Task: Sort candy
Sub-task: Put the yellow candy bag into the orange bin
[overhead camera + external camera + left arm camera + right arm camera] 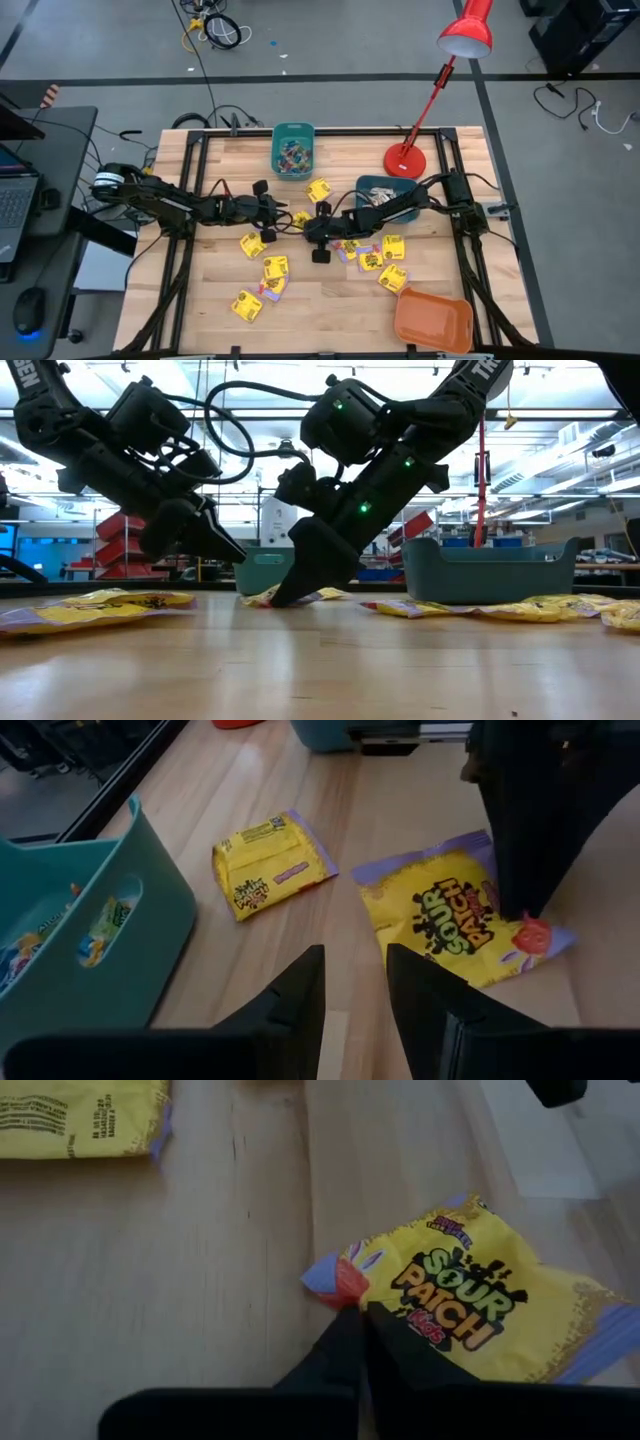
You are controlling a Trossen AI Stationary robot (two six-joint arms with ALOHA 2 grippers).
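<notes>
Clenched on the corner of a Sour Patch Kids packet (470,1305) at bench centre are the right gripper (362,1318) jaws. Left gripper (352,982), jaws parted and empty, is held at nine o'clock. Only an edge is pinched, so slippage is likely.

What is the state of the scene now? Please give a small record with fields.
right tool: the right tool is shut on the edge of the Sour Patch packet, low at the table's middle
left tool: the left tool is open, empty, facing that packet
other packets: yellow packets lie scattered on the table
bins: teal bin holds small candies; second teal bin; orange bin at the right corner
</notes>
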